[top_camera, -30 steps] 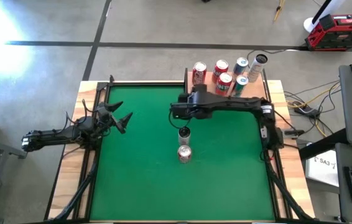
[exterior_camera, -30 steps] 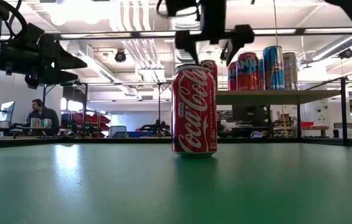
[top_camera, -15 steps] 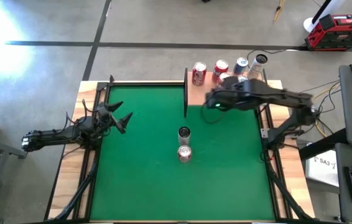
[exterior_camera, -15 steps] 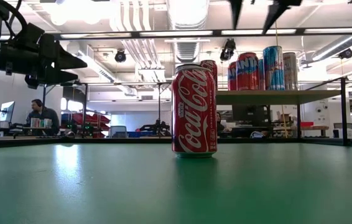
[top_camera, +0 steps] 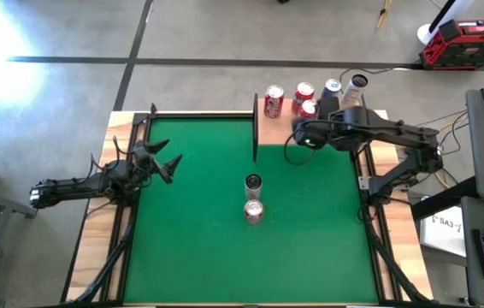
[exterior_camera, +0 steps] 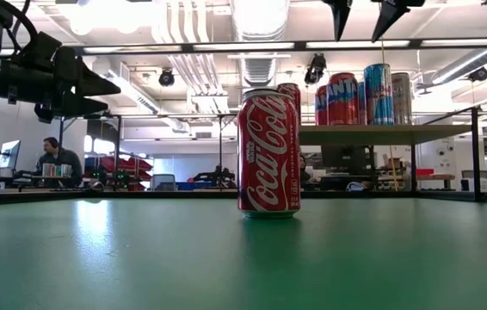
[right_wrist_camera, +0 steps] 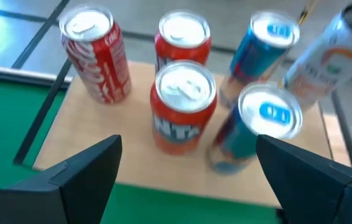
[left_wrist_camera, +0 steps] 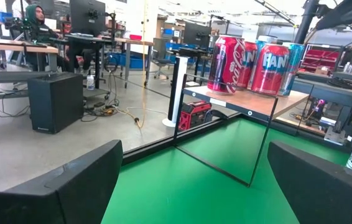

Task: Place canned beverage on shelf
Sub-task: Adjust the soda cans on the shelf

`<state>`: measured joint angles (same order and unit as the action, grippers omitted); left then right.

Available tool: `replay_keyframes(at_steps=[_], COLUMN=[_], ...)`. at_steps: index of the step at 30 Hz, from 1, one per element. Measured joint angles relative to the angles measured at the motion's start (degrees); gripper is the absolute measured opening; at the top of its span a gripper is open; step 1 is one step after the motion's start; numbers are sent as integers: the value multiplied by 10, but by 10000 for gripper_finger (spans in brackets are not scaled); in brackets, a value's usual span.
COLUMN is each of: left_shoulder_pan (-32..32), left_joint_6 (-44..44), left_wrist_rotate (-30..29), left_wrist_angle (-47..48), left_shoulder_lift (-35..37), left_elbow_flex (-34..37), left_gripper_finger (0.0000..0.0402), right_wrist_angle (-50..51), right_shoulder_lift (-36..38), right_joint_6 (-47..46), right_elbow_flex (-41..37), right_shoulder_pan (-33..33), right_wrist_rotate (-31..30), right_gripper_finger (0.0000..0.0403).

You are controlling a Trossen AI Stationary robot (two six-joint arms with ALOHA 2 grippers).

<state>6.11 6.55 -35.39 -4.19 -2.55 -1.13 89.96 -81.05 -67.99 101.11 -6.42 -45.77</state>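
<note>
Two canned beverages stand upright on the green table: a Coca-Cola can (top_camera: 253, 211) (exterior_camera: 268, 153) and a second can (top_camera: 253, 182) just behind it. At the far right is the shelf (top_camera: 269, 130) (right_wrist_camera: 120, 155), a tan board that carries several upright cans, among them a Fanta can (right_wrist_camera: 184, 112). My right gripper (top_camera: 298, 141) (right_wrist_camera: 188, 180) (exterior_camera: 361, 17) hangs open and empty above the shelf's near edge, tilted down at those cans. My left gripper (top_camera: 169, 164) (left_wrist_camera: 194, 186) waits open at the table's left edge.
A thin dark frame (left_wrist_camera: 226, 155) rims the shelf on the side facing the table. Bare green felt (top_camera: 191, 239) lies around the two cans. Beyond the table, a person (exterior_camera: 57, 159) sits at a desk.
My right gripper, open and empty throughout, has left the spot above the two cans at the table's middle. It has risen, swung toward the far right and rolled, and now hangs over the shelf. Both cans on the table have kept their places.
</note>
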Motion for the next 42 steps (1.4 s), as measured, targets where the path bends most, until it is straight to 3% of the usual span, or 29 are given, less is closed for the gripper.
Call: replay_keyframes(at_steps=[7,20,26,42], left_shoulder_pan=[0,0,0,0], left_joint_6=[0,0,0,0], left_wrist_rotate=[0,0,0,0], left_wrist_angle=[0,0,0,0], left_shoulder_lift=[0,0,0,0], left_elbow_flex=[0,0,0,0], left_gripper_finger=[386,386,386,386], right_wrist_angle=[-21,-59,-90,-53], right_shoulder_lift=[-27,-50,-57,-55], right_joint_6=[26,89,129,115], right_elbow_flex=[16,16,17,18], right_shoulder_pan=[-32,-145,-159,-160], right_wrist_rotate=[-24,101,109,137], right_gripper_finger=[364,364,364,364])
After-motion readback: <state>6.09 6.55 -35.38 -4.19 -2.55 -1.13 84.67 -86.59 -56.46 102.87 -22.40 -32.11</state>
